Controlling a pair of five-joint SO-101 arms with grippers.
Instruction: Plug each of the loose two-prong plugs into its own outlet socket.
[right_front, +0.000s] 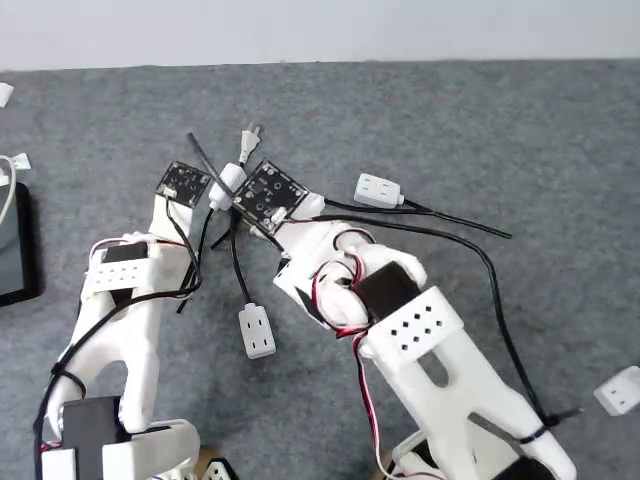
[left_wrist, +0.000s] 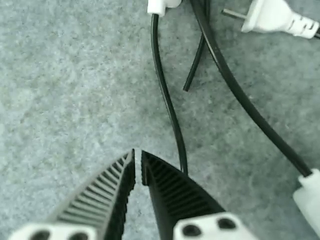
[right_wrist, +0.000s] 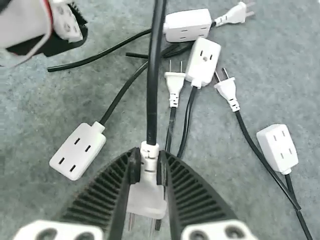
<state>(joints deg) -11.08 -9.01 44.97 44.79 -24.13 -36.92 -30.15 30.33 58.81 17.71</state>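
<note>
Plug (right_wrist: 145, 195) sits clamped lengthwise in right end effector (right_wrist: 148, 151), prongs toward its base; left end effector (left_wrist: 137, 151) closed, empty.

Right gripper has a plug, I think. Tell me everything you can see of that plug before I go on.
The plug is white, smooth plastic by the look, with a flat body, two metal prongs and a narrower collar where its black cord leaves. The right gripper is shut on it, one ribbed black finger against each side. The prongs point back toward the wrist camera and are bare, in no socket; the cord runs away from it over the grey carpet.
</note>
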